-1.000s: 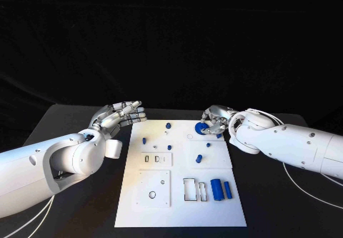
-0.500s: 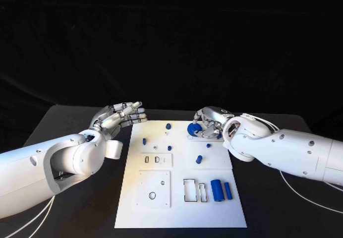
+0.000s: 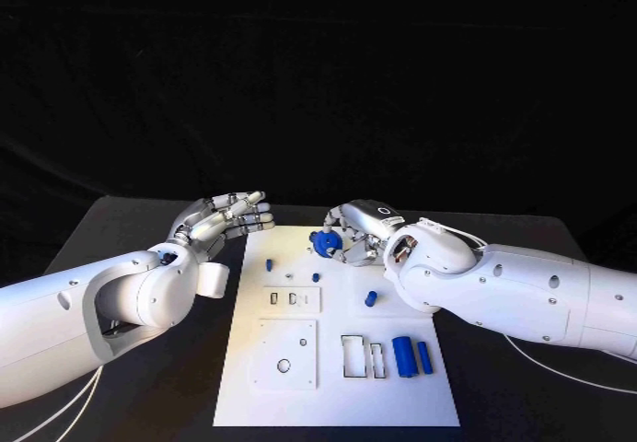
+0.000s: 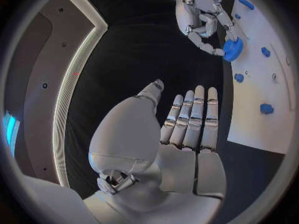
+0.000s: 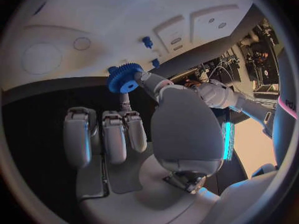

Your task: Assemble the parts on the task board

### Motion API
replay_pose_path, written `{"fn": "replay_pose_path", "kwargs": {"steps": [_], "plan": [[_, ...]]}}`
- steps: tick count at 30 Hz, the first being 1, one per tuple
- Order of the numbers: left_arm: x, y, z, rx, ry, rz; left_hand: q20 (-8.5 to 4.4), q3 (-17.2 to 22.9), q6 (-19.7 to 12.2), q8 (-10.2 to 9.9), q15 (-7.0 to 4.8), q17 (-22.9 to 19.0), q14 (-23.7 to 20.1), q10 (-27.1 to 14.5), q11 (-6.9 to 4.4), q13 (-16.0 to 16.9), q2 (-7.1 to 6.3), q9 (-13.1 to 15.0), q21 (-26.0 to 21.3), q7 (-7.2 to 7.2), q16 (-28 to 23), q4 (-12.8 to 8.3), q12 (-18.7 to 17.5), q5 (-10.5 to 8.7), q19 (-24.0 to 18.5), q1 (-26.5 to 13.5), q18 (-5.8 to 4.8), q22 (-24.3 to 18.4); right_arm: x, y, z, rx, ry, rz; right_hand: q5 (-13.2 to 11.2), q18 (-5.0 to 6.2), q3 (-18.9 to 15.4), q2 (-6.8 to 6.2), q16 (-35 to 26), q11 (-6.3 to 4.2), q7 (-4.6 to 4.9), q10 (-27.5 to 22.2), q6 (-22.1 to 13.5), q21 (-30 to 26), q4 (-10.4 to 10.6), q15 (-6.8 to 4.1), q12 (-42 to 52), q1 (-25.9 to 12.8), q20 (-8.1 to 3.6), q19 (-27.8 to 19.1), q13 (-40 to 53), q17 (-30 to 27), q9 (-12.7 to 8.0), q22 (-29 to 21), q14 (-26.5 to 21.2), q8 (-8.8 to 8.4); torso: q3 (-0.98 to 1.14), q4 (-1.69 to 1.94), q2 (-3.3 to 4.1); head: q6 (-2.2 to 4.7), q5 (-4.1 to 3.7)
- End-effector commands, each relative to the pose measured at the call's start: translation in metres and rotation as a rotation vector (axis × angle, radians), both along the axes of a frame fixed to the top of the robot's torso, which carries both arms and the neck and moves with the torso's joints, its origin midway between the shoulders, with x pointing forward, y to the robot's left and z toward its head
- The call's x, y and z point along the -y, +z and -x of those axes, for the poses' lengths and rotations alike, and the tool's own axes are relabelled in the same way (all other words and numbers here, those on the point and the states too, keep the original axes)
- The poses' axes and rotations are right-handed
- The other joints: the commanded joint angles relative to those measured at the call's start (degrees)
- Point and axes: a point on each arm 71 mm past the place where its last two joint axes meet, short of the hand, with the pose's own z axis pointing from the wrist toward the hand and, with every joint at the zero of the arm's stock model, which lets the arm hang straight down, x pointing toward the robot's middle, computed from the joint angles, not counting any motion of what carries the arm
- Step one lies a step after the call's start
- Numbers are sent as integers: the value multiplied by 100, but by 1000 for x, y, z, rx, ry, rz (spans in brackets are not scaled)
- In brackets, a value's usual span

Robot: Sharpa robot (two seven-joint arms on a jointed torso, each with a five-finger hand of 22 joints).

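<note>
My right hand [image 3: 356, 229] hovers over the far end of the white task board [image 3: 339, 396], pinching a blue gear [image 3: 323, 242] between thumb and finger. The right wrist view shows the gear [image 5: 124, 78] at the fingertips of that hand [image 5: 124, 134], just off the board's edge [image 5: 112, 15]. My left hand [image 3: 225, 217] floats beside the board's far left corner, fingers straight and apart, holding nothing. In the left wrist view the left hand [image 4: 187, 129] is flat and bare, with the right hand [image 4: 199, 15] and the gear [image 4: 232, 49] beyond it.
Small blue pegs [image 3: 270, 263] [image 3: 318, 274] [image 3: 370, 297] stand on the board's far half. Two blue cylinders [image 3: 403, 354] [image 3: 422, 354] lie near its right front, beside rectangular slots [image 3: 353, 354]. A round hole [image 3: 283, 365] sits in the front left panel.
My right hand has carried the blue gear leftward along the board's far end, from the right side toward the middle. The left hand has barely moved.
</note>
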Motion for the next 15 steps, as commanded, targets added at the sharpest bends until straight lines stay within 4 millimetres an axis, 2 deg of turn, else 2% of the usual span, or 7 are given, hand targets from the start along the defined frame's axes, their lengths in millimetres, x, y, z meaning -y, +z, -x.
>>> {"fn": "replay_pose_path", "kwargs": {"steps": [1,7,9,10,15], "plan": [[3,2,0,9,-17,11,17,-18,-25,-15,16,5,-4,9,28,4,38,-4,-32,251,-29,-28,-27,-24,29,-11,59,-5,-8,0,-2,48,-1,19,-28,-117,34,1,23,-45,-205,364,221,29,-9,-47,28,-44,-34,53,1183,1510,14,706,596,9,-4,3,4,27,-12],[4,2,0,9,-18,12,18,-20,-27,-11,16,11,-2,15,27,4,54,-3,-34,251,-33,-22,-35,-24,31,-27,60,-10,-23,-9,-5,41,12,26,-33,-117,37,1,23,-45,-205,364,220,29,-9,-48,27,-47,-34,53,1182,1510,13,707,596,5,6,14,20,39,-6],[4,2,0,9,-18,12,18,-20,-27,-11,16,11,-2,15,27,4,54,-3,-34,251,-33,-22,-35,-24,31,-27,60,-10,-26,-13,-7,36,14,29,-33,-117,37,1,23,-45,-205,364,220,29,-9,-48,27,-47,-34,53,1182,1510,13,707,596,5,3,19,23,39,-2],[4,2,0,9,-18,12,18,-20,-27,-11,16,11,-2,15,27,4,54,-3,-34,251,-33,-22,-35,-24,31,-27,60,-10,-28,-15,-8,33,14,31,-45,-115,49,-5,23,-44,-201,361,212,24,-10,-47,23,-60,-35,49,1177,1510,6,701,596,-16,7,10,20,39,6],[5,2,0,10,-19,12,18,-22,-28,-10,16,12,-2,16,27,4,56,-3,-34,251,-34,-22,-38,-25,31,-30,60,-11,-34,-22,-11,16,15,34,-53,-114,62,-15,23,-39,-194,361,197,20,-10,-45,22,-79,-34,46,1177,1510,-4,698,596,-45,6,7,22,37,16]]}}
